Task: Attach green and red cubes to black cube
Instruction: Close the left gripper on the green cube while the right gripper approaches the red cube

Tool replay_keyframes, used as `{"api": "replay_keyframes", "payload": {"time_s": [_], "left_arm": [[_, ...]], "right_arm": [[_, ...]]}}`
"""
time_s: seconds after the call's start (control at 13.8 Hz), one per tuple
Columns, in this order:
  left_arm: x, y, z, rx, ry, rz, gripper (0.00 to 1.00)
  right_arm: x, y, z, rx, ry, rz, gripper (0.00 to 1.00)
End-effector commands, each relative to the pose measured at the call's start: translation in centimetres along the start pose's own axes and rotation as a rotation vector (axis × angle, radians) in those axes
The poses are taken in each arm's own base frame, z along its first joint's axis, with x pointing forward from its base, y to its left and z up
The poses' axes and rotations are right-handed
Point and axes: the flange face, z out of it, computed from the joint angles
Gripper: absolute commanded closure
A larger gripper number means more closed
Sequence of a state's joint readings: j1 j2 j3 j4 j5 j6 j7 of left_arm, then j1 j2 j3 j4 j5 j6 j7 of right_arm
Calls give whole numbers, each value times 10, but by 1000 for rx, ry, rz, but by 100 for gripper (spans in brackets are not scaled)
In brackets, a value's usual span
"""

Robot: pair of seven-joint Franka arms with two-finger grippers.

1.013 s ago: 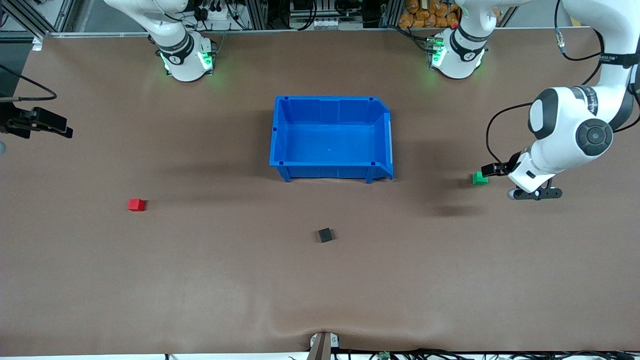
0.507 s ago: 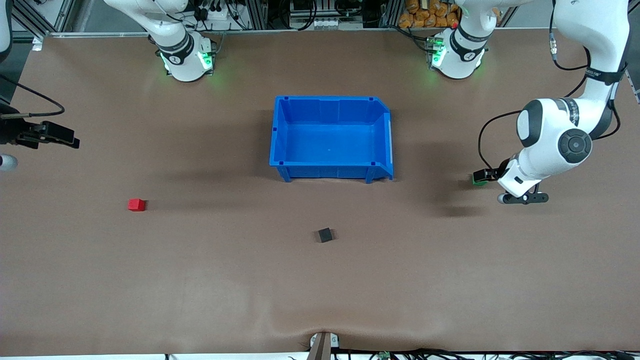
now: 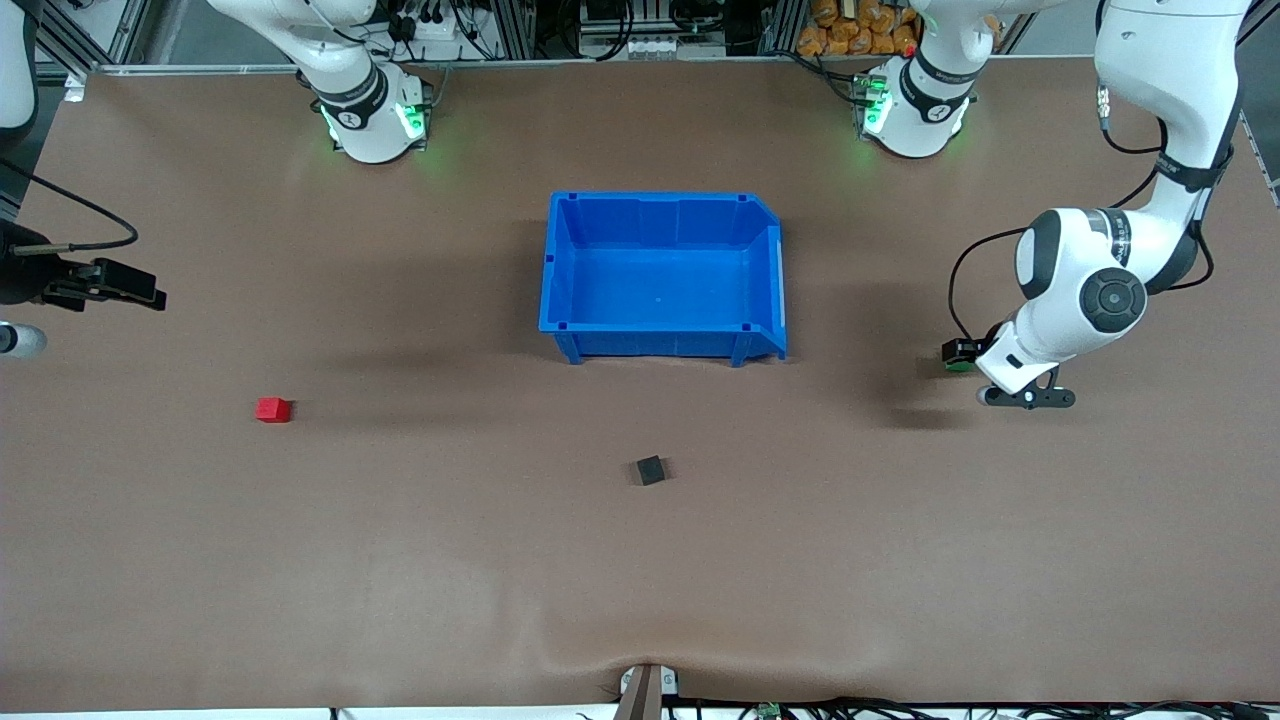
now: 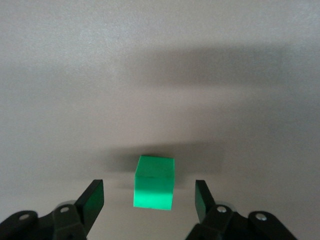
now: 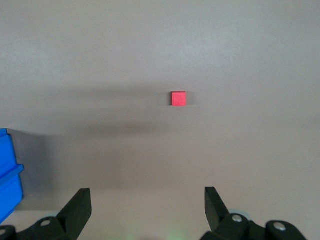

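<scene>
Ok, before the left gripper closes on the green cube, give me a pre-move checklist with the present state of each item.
1. Green cube sits between the left gripper fingers: ok.
2. Fingers clear of the cube on both sides, no contact yet: ok.
3. Cube flat on the table: ok.
4. Right gripper open, well away from the red cube: ok.
5. Black cube unobstructed, nearer the front camera than the blue bin: ok.
6. Finger depth on the cube: cannot tell.

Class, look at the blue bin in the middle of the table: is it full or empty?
Empty. In the front view the blue bin shows only its bare blue floor; the red cube, black cube and green cube all sit outside it.
</scene>
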State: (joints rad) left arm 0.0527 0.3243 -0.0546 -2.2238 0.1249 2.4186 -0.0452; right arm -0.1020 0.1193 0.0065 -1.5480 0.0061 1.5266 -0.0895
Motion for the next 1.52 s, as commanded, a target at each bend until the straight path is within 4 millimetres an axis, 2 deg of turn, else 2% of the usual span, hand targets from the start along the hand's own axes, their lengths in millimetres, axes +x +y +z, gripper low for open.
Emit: {"api": "replay_keyframes", "payload": {"time_s": [0.0,0.14,0.29,0.58,0.94,1.16,1.45], "left_arm": [[-1,0,12,7,8,12,19],[-3,1,20,3,23,15,25],[-3,2,26,0,28,13,25],[-3,3,31,-2,25,17,37],[-3,4,32,-2,23,18,59],[-3,4,30,-1,27,21,83],[-3,4,30,-1,28,18,94]], "right_arm": [[2,-1,8,2,10,-1,0],[5,0,16,1,20,-3,0],[7,-1,24,2,27,-4,0],[11,-1,36,-1,35,-5,0],[19,-1,48,0,35,-5,0],[25,0,58,0,30,-5,0],[30,2,66,1,31,-3,0]]}}
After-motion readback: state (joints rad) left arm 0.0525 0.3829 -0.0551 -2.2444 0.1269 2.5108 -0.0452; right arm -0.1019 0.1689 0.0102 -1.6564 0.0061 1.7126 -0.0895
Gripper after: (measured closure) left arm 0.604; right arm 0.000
